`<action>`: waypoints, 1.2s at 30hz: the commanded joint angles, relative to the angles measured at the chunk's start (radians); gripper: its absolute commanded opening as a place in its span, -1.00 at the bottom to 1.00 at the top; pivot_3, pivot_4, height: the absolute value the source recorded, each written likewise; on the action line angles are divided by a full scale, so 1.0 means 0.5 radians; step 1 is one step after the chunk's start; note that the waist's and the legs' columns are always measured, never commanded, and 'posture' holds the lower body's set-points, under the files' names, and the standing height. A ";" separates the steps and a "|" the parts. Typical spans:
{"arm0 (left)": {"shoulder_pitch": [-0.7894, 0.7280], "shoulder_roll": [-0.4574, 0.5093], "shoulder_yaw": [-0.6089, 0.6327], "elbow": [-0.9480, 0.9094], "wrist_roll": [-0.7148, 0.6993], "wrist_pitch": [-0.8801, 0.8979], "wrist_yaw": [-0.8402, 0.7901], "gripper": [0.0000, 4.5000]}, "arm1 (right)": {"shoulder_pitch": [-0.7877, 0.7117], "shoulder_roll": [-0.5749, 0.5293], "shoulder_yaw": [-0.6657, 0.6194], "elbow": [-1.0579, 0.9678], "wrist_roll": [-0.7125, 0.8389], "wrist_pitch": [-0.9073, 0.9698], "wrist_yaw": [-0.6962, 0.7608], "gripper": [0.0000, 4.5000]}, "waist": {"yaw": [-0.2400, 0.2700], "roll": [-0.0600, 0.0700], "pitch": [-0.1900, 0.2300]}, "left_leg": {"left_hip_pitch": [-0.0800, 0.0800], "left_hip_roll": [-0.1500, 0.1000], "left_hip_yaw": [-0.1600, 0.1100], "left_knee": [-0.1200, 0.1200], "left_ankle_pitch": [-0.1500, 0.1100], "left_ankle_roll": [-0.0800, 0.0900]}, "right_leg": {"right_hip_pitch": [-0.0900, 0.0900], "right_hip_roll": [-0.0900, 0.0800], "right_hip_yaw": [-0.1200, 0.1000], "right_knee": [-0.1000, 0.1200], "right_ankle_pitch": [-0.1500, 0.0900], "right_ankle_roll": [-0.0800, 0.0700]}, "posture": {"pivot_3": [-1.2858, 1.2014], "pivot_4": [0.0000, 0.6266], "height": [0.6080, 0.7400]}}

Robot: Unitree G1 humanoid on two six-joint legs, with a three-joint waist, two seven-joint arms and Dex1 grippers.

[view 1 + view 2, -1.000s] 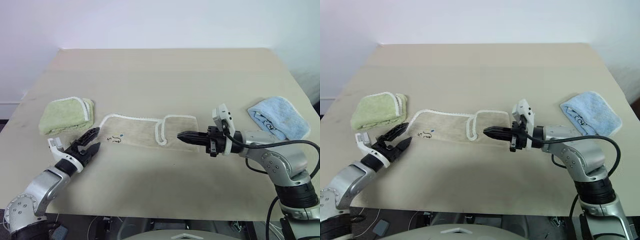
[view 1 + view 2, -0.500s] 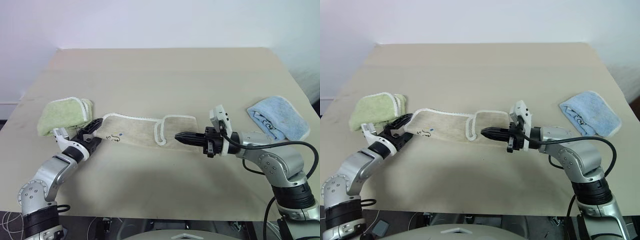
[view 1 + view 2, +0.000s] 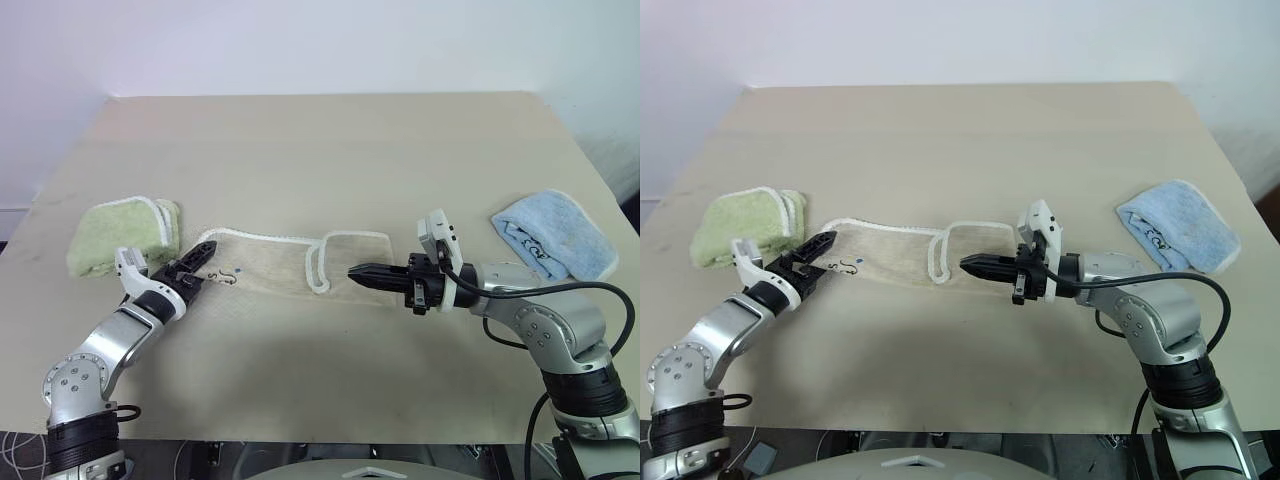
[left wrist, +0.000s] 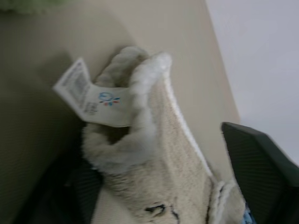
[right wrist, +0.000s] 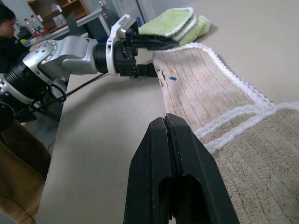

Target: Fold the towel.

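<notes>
The beige towel with white corded edging lies stretched across the table's middle, its right end folded over. My left gripper is open at the towel's left corner. In the left wrist view the corner and its white label sit between the two fingers. My right gripper is shut and points left, its tip over the folded right end. I see no cloth between its fingers, and I cannot tell whether they touch the towel.
A folded light-green towel lies just left of my left gripper. A light-blue towel lies at the right edge of the table. A person sits beyond the table, past my left arm.
My left gripper has advanced to the towel's left corner and rolled, and its fingers now straddle the corner with a narrower gap. The right gripper has stayed in place.
</notes>
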 commanded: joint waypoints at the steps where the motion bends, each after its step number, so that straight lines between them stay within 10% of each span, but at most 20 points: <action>1: 0.026 -0.005 0.007 -0.025 0.022 0.020 -0.053 0.11 | -0.019 -0.028 -0.023 -0.022 0.009 -0.024 0.038 -1.00 | 0.002 -0.002 0.001 | -0.001 0.000 0.000 0.000 0.000 0.000 | -0.001 0.000 0.000 0.000 0.000 0.000 | 0.03 -0.52 0.82; 9: -0.021 -0.009 -0.009 -0.028 0.082 0.016 -0.103 -0.97 | -0.026 -0.043 -0.030 -0.004 -0.004 -0.027 0.058 -1.00 | 0.004 -0.006 0.004 | -0.003 0.000 0.000 0.000 0.000 0.000 | -0.003 0.000 0.000 0.000 0.000 0.000 | 0.03 -0.52 0.82; 19: -0.254 0.067 -0.288 -0.204 0.636 -0.027 -0.482 -0.97 | 0.024 -0.205 -0.088 0.130 -0.136 -0.195 0.203 -1.00 | 0.004 -0.010 0.006 | -0.004 -0.001 0.000 0.000 0.000 0.000 | -0.002 0.000 -0.002 -0.004 0.002 0.003 | 0.03 -0.52 0.82; 36: -0.688 -0.107 -0.611 -0.173 0.416 0.402 -0.894 -0.97 | 0.188 -0.350 -0.216 0.259 -0.239 -0.360 0.305 -1.00 | 0.004 -0.013 0.008 | -0.005 -0.001 0.000 0.000 0.001 0.000 | 0.002 0.000 -0.003 0.000 0.004 0.008 | 0.03 -0.52 0.82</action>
